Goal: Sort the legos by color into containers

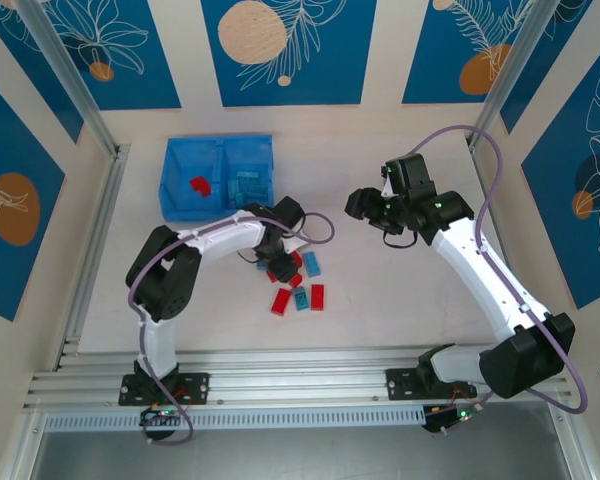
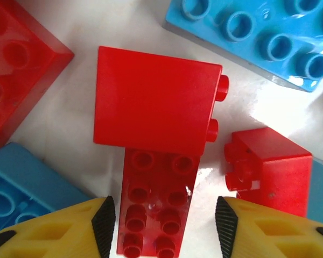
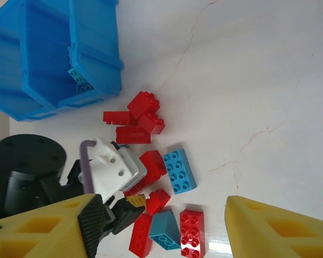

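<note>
The legos lie in a loose heap (image 1: 298,285) of red and light blue bricks at mid-table. My left gripper (image 1: 276,262) is down in the heap and open. In the left wrist view its fingertips (image 2: 103,217) straddle a long red brick (image 2: 157,204), with a clear gap on the right side. A bigger red block (image 2: 156,102) lies on its side just beyond it. The containers are the two halves of a blue tray (image 1: 195,208): a red lego (image 1: 198,186) in the left half, blue ones (image 1: 248,187) in the right. My right gripper (image 1: 358,203) hangs open and empty, high above the table.
Close around the left fingers are a small red brick (image 2: 266,169), a blue brick (image 2: 253,32) ahead right and another blue one (image 2: 27,183) at left. The right wrist view shows the tray (image 3: 59,54), the left wrist (image 3: 110,172), a blue brick (image 3: 177,170) and a red one (image 3: 191,234).
</note>
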Robot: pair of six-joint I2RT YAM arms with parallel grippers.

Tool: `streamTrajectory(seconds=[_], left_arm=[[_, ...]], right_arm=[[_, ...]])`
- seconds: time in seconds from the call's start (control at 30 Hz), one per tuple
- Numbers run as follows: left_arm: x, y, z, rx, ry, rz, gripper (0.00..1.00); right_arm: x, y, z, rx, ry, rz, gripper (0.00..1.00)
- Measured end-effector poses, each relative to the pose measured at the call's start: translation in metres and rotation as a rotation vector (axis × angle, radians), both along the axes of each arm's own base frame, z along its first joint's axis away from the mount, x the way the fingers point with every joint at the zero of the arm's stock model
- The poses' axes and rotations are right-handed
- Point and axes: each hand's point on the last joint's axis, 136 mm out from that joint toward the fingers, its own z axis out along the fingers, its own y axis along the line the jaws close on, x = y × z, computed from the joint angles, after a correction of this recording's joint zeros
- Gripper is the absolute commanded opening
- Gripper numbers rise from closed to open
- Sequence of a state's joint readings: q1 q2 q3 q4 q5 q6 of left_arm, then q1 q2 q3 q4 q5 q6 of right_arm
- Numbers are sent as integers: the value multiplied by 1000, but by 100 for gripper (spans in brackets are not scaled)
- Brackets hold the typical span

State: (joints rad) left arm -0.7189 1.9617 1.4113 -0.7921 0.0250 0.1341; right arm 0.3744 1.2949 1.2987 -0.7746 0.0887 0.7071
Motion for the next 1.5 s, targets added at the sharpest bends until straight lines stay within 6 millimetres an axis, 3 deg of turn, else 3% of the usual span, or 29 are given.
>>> streamTrajectory(seconds=[0.23, 0.43, 0.63, 0.77, 0.93, 1.07, 1.2, 1.33, 1.5], left_arm=[[-1, -1, -19, 57, 2, -16, 50], [1, -1, -18, 71, -19, -18, 39], [2, 0, -13, 72, -32, 9, 32], [9, 0, 16, 25, -87, 66, 28], [32, 13, 96, -110, -232, 200, 27], [73, 56, 158, -215, -352, 409, 27], [119, 132, 189, -240, -436, 688, 27], [156, 203, 190, -194, -478, 935, 27], [194, 249, 156, -135, -451, 1139, 30]], right_arm=[[-4, 1, -7, 11, 23, -3, 64], [-12, 2, -20, 22, 65, 4, 65], [-16, 11, -13, 64, 51, 43, 67], [-19, 29, -6, 125, 34, 119, 67], [-21, 49, -4, 159, 25, 190, 67], [-19, 59, -12, 158, 49, 212, 67], [-15, 68, -14, 156, 53, 227, 68], [-12, 77, -13, 157, 51, 244, 68], [-9, 84, -11, 156, 53, 257, 68]])
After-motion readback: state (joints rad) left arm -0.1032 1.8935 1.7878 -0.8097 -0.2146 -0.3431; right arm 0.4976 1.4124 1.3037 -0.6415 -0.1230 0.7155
